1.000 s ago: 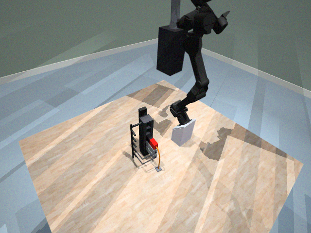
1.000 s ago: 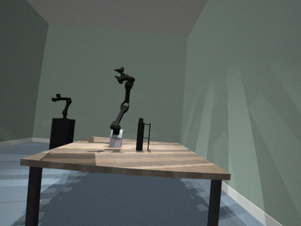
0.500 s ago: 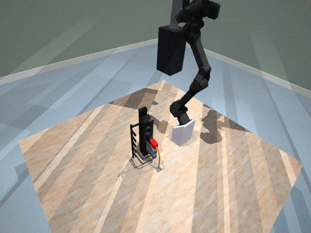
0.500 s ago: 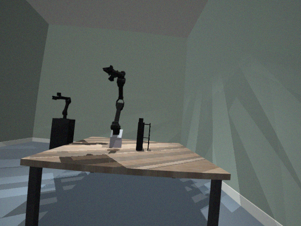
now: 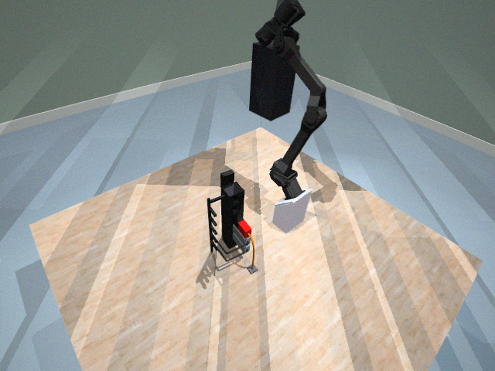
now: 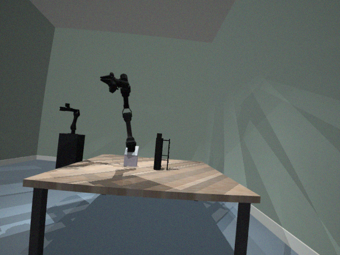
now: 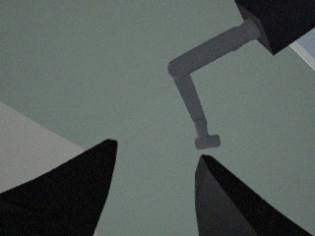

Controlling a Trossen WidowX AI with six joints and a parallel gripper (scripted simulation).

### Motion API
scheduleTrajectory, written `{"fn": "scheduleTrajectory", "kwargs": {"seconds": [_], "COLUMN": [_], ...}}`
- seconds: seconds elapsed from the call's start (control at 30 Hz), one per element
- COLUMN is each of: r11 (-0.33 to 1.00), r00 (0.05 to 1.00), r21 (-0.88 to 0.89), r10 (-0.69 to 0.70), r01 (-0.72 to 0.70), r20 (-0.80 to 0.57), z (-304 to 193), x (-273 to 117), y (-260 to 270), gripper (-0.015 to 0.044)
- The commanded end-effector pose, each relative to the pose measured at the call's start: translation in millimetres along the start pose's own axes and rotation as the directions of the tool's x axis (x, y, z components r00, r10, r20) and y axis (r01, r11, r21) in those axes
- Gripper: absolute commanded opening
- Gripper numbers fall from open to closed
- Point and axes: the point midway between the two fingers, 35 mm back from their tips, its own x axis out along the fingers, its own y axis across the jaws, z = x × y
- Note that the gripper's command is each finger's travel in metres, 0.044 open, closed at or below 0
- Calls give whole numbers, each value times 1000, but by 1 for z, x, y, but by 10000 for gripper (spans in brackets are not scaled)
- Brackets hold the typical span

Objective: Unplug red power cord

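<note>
Reaching high above the table (image 6: 192,189), the arm (image 6: 126,115) stood nearly upright from its pale base block (image 6: 131,160), and the gripper (image 6: 105,79) at its top pointed off toward the green wall, well apart from everything on the wood. Its fingers stood partly closed, a narrow gap between them, and nothing lay in that gap; past the tips the wrist view showed only wall and a second, distant arm (image 7: 197,86) on a dark pedestal (image 7: 285,3).

The strip (image 5: 233,213) was a dark upright column on a small stand, with a black rack (image 5: 213,225) of short rungs just beside it. The red plug (image 5: 244,228) was seated on the strip's side, low down, touching it. From the plug an orange cord (image 5: 253,249) curved down to a small grey pad (image 5: 252,270) on the table, near the foot of the stand.

In the exterior view the strip hid the plug and cord, and the pedestal stood on the floor behind the table.
</note>
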Motion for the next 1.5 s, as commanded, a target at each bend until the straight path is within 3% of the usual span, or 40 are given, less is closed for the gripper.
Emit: {"fn": "scheduleTrajectory", "kwargs": {"seconds": [0.0,0.3,0.53,0.7,0.97,1.23,1.47], "r11": [974,736,445,255,73,14,63], "r00": [991,893,731,584,355,143,-87], "r21": [-195,-603,-850,-953,-993,-934,-778], "r10": [-128,-442,-673,-803,-929,-987,-996], "r01": [120,308,282,163,-95,-357,-625], "r20": [-28,-83,-110,-115,-102,-70,-11], "z": [-10,-27,-35,-37,-33,-23,-5], "x": [17,20,-17,-62,-139,-217,-308], "y": [-58,-195,-299,-360,-425,-460,-477], "gripper": [160,160,160,160,160,160,160]}}
